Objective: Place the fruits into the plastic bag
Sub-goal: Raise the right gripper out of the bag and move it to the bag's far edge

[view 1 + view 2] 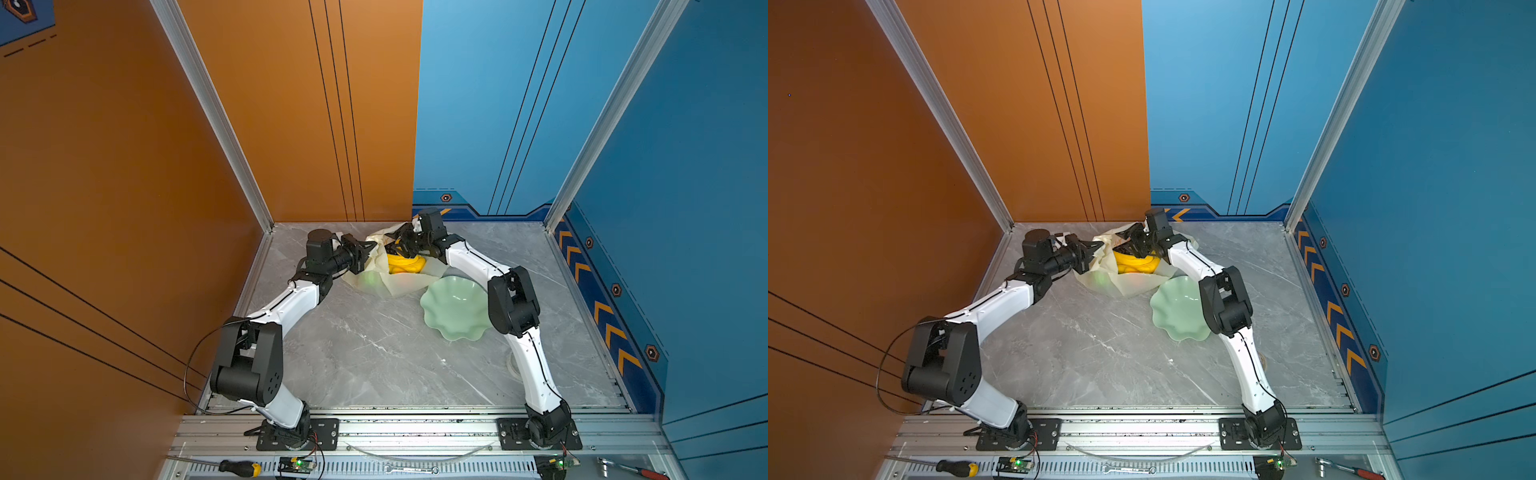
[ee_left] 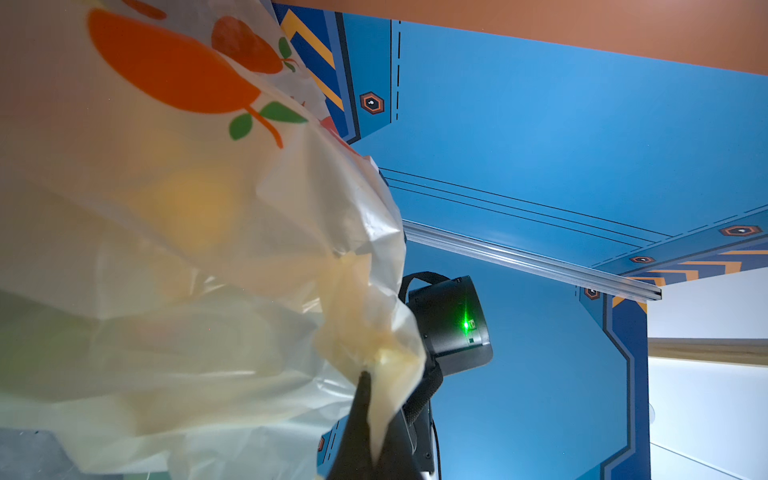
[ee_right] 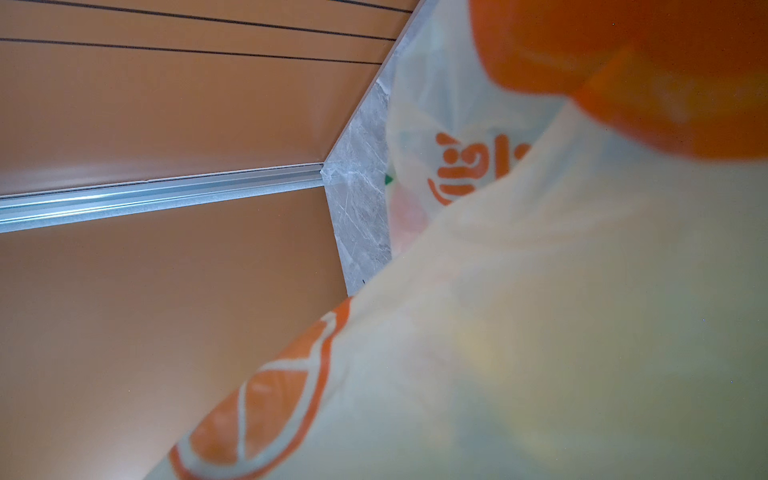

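No fruit lay loose on the grey worktop [image 1: 374, 353] in either top view, so the task looked to be in its closing step: the last piece was going into the bag, or had just been let go there. The plastic bag [image 1: 401, 284] sat slumped at the back of the worktop near the rear wall, its mouth facing the right arm. Just beside it, on the right arm's side, the green dish [image 1: 453, 309] lay empty; whether its rim touched the film could not be told. The left gripper [image 1: 370, 248] was closed on the bag's edge, and the left wrist view showed a twist of film pinched between its fingers [image 2: 359, 415]. The right gripper [image 1: 401, 248] reached into the mouth, directly over a yellow fruit [image 1: 407, 264] inside. Its fingers were parted. A green shape [image 1: 370, 280] glowed through the film beside the yellow one, possibly another fruit. Next, the right arm would need to lift clear without snagging the film.
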Controlling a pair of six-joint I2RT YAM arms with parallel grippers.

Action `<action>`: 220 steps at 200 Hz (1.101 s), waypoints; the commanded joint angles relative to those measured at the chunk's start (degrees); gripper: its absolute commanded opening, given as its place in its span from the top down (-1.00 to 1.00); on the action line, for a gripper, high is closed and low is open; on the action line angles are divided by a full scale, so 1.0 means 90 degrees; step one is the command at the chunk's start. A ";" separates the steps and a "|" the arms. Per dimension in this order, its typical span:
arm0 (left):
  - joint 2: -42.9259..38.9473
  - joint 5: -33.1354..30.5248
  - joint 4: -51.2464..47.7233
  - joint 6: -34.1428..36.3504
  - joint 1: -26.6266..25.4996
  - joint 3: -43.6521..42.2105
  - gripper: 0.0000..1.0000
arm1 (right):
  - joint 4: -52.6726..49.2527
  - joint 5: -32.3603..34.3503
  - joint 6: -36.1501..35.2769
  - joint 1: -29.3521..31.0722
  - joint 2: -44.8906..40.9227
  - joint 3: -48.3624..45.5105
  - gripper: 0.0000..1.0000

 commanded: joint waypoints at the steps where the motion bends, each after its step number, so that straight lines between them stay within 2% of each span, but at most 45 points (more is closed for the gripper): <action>1: -0.0017 0.0188 0.0170 -0.0023 0.0056 0.0099 1.00 | -0.0403 0.0154 -0.0224 0.0075 -0.0100 0.0177 -0.18; 55: -0.0289 0.0188 0.0218 -0.0025 0.0051 -0.0263 1.00 | -0.1040 0.0319 -0.0845 0.0236 -0.0596 0.0090 -0.18; 149: -0.0711 0.0156 0.0283 -0.0008 -0.0059 -0.0686 1.00 | -0.2528 0.0853 -0.2418 0.0428 -0.2143 -0.0778 -0.19; 172: -0.0818 0.0001 0.0276 -0.0040 -0.0104 -0.0797 1.00 | -0.3122 0.0882 -0.3181 0.0382 -0.2411 -0.0740 -0.20; 220: -0.0914 -0.0268 -0.0209 0.0139 -0.0261 -0.0776 1.00 | -0.4522 0.1260 -0.5321 0.0153 -0.2900 -0.0463 -0.26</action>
